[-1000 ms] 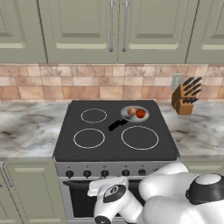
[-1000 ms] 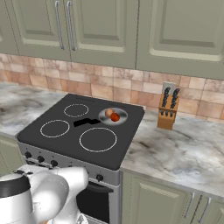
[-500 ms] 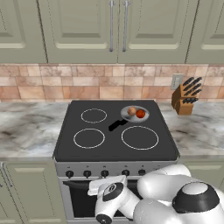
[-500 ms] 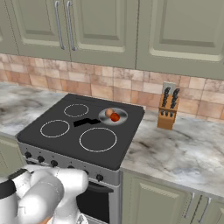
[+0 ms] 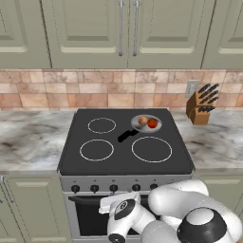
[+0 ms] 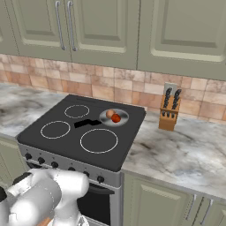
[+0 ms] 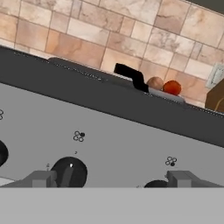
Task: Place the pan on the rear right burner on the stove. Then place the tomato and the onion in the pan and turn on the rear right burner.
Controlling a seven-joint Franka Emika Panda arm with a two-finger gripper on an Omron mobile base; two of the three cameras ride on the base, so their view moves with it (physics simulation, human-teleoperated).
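Low against the steel front of the stove (image 5: 126, 182), the gripper (image 7: 111, 178) faces the row of small black knobs, its two dark fingertips (image 7: 41, 178) standing wide apart with nothing between them; one round black knob (image 7: 69, 171) sits just inside the left fingertip in the hand view, and another knob (image 7: 154, 184) peeks up near the right one. On the stove's black glass top, the two mid-sized white rings lie on the left half and the largest ring at the front right. Behind that largest ring, at the stove's back right corner, the pan (image 5: 146, 123) rests over the rear right burner (image 6: 114, 117), a small round shiny grey dish whose bent black handle (image 5: 126, 136) points toward the stove's middle front. Inside the pan, the onion (image 5: 142, 120), a pale brownish-tan ball, sits just beside the tomato (image 5: 152, 123), a glossy bright red ball on its right. Right of the stove, on the marbled counter (image 6: 185, 145), a wooden knife block (image 6: 169, 111) stands against the tiled wall.
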